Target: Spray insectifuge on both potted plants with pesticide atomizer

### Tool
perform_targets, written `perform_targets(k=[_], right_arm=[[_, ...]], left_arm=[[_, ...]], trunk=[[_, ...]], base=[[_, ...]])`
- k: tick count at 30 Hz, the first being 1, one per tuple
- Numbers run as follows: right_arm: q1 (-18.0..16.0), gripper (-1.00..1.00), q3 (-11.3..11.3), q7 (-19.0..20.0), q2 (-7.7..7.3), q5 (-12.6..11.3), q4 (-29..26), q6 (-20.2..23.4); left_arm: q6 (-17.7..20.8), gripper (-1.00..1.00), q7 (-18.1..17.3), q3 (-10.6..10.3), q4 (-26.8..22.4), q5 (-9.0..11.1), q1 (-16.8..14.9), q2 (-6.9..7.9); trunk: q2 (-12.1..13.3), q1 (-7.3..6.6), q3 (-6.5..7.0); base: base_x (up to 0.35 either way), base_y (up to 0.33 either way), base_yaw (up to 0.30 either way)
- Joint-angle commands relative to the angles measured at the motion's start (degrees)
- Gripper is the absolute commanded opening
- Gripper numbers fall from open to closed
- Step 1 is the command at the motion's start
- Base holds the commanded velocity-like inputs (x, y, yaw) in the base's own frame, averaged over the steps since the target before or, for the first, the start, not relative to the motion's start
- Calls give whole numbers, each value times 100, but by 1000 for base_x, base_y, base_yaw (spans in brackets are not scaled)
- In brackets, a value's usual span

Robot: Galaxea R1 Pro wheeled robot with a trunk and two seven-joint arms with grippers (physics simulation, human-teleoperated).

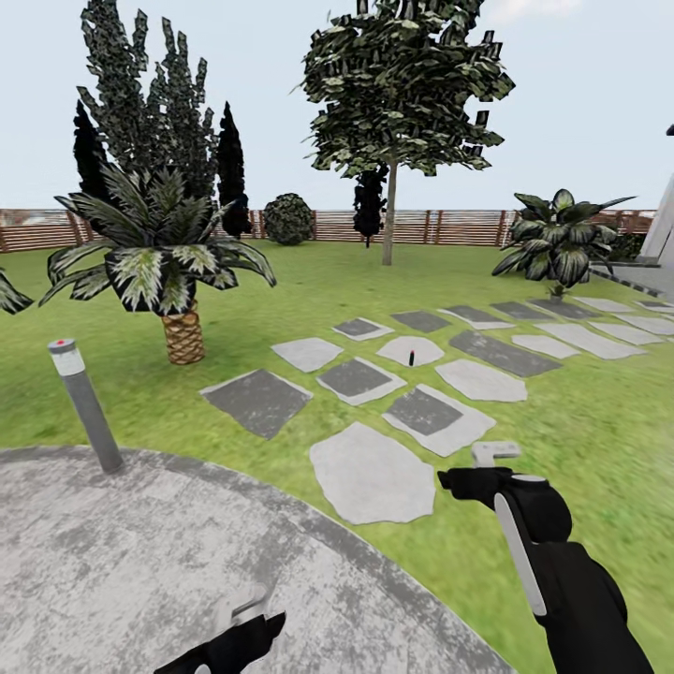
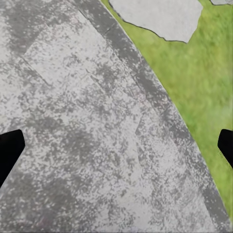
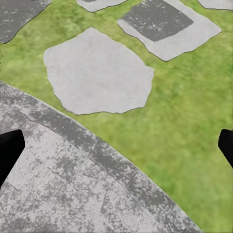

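Observation:
Far ahead, the pesticide atomizer [image 1: 411, 358] is a tiny dark upright bottle standing on a pale stepping slab [image 1: 410, 350] in the garden lawn [image 1: 281, 300]. A rosette of broad pointed green leaves [image 1: 557, 241], which looks like one of the potted plants, stands at the back right; its pot is too small to make out. My left gripper [image 1: 241, 608] hangs low over the round stone paving [image 1: 140, 552]. My right gripper [image 1: 493, 456] is over the grass near the paving's edge. In both wrist views the dark fingertips [image 2: 9, 148] [image 3: 9, 145] stand wide apart with nothing between them.
A grey bollard light [image 1: 86, 404] stands at the paving's left rim. A scaly-trunked palm [image 1: 168, 253] grows at the left and a tall tree [image 1: 391, 187] further back. Grey stepping slabs [image 1: 370, 473] lead across the lawn to the right. A brown slat fence [image 1: 449, 227] closes the far side.

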Motion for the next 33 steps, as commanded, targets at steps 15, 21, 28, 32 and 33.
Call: perform_targets(k=[15, 21, 28, 32, 33], right_arm=[[15, 100, -16, 889, -43, 2, -6, -205], [13, 100, -8, 904, -48, 9, -7, -171], [18, 100, -8, 906, -59, 11, -7, -183], [18, 100, -11, 908, -54, 11, -7, -183], [18, 100, -11, 908, -54, 11, -7, -183]], left_arm=[[28, 100, -22, 5, -30, 22, 3, 10], [28, 100, -1, 12, -14, 22, 2, 22], [28, 100, 1, 10, -11, 27, 3, 22], [28, 100, 2, 4, -3, 26, 3, 22], [28, 100, 1, 4, -2, 27, 2, 22]], trunk=[[-3, 3, -6], [-3, 3, 0], [-3, 3, 2], [-3, 3, 2], [-3, 3, 2]], base=[[334, 11, -23], [335, 141, -211], [335, 158, -29], [335, 125, -2], [335, 103, -26]])
